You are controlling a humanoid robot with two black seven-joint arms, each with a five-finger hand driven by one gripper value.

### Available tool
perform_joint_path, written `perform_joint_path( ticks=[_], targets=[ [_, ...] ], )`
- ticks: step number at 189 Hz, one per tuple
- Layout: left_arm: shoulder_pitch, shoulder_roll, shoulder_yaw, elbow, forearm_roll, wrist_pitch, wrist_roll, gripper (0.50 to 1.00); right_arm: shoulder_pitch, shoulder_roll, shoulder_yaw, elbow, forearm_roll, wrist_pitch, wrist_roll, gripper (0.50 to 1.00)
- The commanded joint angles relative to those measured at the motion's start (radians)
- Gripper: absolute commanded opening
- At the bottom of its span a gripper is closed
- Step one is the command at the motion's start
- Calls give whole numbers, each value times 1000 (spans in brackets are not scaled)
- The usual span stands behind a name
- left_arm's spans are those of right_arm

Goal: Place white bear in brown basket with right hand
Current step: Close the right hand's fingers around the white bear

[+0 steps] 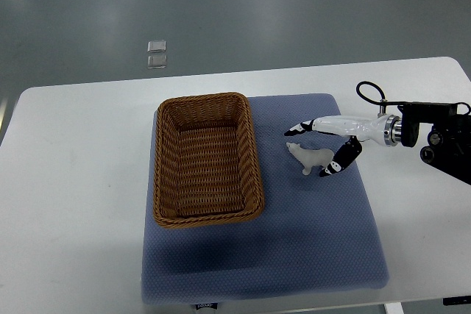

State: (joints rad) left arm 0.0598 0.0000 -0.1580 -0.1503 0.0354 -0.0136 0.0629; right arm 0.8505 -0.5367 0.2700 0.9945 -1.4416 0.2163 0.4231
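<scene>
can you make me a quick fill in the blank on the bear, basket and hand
1. The bear lies on the blue ____.
2. The basket holds ____.
3. The right hand reaches in from the picture's ____ edge, its fingers around the bear.
4. The basket sits to the picture's ____ of the bear.

Missing words: mat; nothing; right; left

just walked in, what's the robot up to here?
The right hand has reached in from the right over the blue mat, with its fingers spread around the white bear. The bear lies on the mat, not lifted; whether the fingers touch it is hard to tell. The brown basket sits just left of the bear and looks empty. The left arm is out of view.
</scene>
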Motion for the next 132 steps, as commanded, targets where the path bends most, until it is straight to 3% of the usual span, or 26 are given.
perform_joint_path(
  ticks=[1,13,27,49,70,117,132],
  targets=[
    [0,0,0,0,0,0,0,1000,1,4,0,0,-2,0,-1,901],
    [0,0,0,0,0,0,0,1000,1,4,0,0,-2,0,-1,895],
    [0,0,0,0,0,0,0,1000,1,4,-2,-2,-5,0,-1,852],
    [0,0,0,0,0,0,0,1000,1,4,-2,-2,-17,0,0,774],
    [0,0,0,0,0,0,0,1000,-2,4,-2,-2,-17,0,0,652],
    [0,0,0,0,0,0,0,1000,1,4,-2,-2,-23,2,0,503],
    [0,0,0,0,0,0,0,1000,2,4,-2,-2,-23,2,0,500]
  ],
)
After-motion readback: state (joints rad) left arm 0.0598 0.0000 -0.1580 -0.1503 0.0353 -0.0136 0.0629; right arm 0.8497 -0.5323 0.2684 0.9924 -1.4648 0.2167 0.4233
